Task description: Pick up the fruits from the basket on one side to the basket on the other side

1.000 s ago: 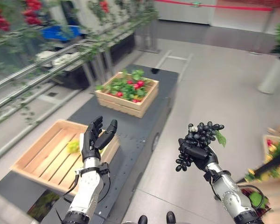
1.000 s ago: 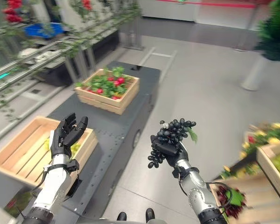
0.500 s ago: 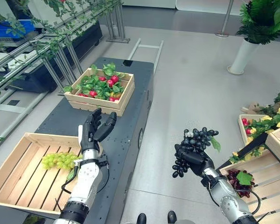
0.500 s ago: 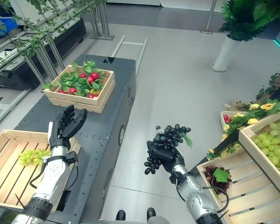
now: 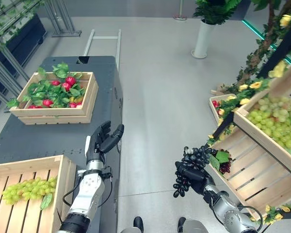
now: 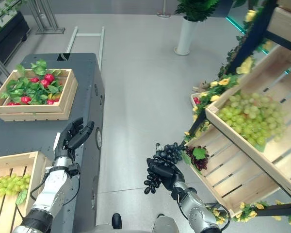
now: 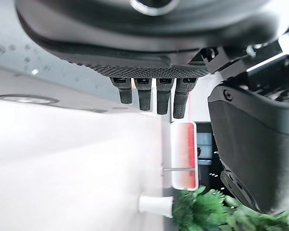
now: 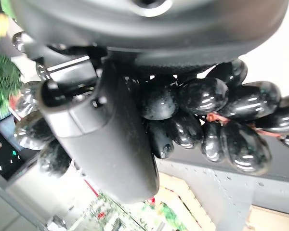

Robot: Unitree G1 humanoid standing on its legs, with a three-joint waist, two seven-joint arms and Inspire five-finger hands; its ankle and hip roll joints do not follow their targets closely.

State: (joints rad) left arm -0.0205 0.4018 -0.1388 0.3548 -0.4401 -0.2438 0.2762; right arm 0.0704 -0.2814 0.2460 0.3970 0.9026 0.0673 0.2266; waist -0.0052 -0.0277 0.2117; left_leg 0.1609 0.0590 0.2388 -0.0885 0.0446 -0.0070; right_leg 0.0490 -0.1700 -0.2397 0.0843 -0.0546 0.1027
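Our view has swung right; the right hand (image 6: pixel 166 174) still grips the black grapes (image 6: pixel 160 164) over floor beside the cart (image 6: pixel 85 73), undelivered; the left hand (image 6: pixel 71 140) stays open.

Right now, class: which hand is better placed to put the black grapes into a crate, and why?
The right hand: its fingers are already curled round the black grapes, held over the floor between the crates. The left hand is open and holds nothing, raised over the grey platform.
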